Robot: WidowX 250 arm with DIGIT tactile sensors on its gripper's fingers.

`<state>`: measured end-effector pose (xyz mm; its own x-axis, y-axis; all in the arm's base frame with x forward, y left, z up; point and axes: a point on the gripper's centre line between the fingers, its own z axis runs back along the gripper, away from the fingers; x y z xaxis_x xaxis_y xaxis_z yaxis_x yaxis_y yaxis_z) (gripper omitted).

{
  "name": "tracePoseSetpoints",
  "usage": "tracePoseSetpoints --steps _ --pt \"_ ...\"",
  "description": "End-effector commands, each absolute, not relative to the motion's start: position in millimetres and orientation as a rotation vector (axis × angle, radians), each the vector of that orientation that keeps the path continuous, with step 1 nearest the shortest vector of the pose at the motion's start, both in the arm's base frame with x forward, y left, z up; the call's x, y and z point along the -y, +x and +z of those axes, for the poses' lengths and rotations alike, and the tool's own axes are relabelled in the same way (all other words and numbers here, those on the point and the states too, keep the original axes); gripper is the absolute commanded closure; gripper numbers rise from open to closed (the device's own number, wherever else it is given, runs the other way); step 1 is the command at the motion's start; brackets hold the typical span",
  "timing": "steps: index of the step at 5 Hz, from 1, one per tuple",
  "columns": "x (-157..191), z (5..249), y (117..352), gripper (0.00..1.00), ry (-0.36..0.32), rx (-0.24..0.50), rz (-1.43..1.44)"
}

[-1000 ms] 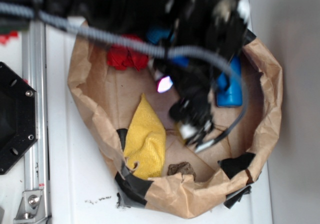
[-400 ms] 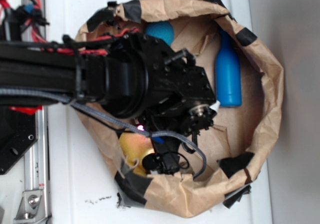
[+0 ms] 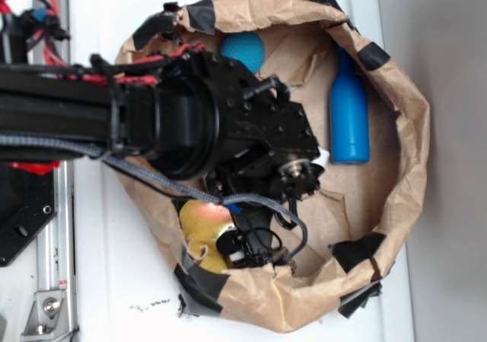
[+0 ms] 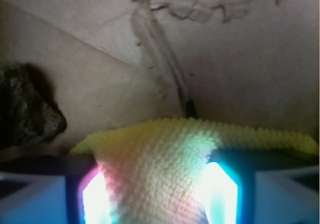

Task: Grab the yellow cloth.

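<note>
The yellow cloth (image 3: 199, 224) lies on the floor of the brown paper bag (image 3: 412, 140), near its lower left wall, and the arm covers most of it. My gripper (image 3: 242, 247) points down onto the cloth's right part. In the wrist view the ribbed yellow cloth (image 4: 160, 169) fills the whole gap between the two lit fingers (image 4: 96, 199), narrowing where they press it and spreading wide beyond them. The gripper (image 4: 157, 199) is shut on the cloth.
A blue bottle (image 3: 349, 113) lies at the bag's right side and a blue ball (image 3: 243, 50) at its top. A dark lump (image 4: 25, 109) sits right of the cloth on the bag floor. The bag's taped walls stand close around. A black mount (image 3: 19, 212) and metal rail (image 3: 49, 281) are left.
One second ago the arm was high and blurred with the whole cloth showing. It has since come down over the cloth, and in the last 0.4 s it sank slightly lower.
</note>
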<state>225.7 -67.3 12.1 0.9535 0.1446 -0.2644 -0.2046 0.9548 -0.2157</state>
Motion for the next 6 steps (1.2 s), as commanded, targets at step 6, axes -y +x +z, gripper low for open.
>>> tracePoseSetpoints --steps 6 --pt "-17 146 269 1.0 0.09 0.311 0.121"
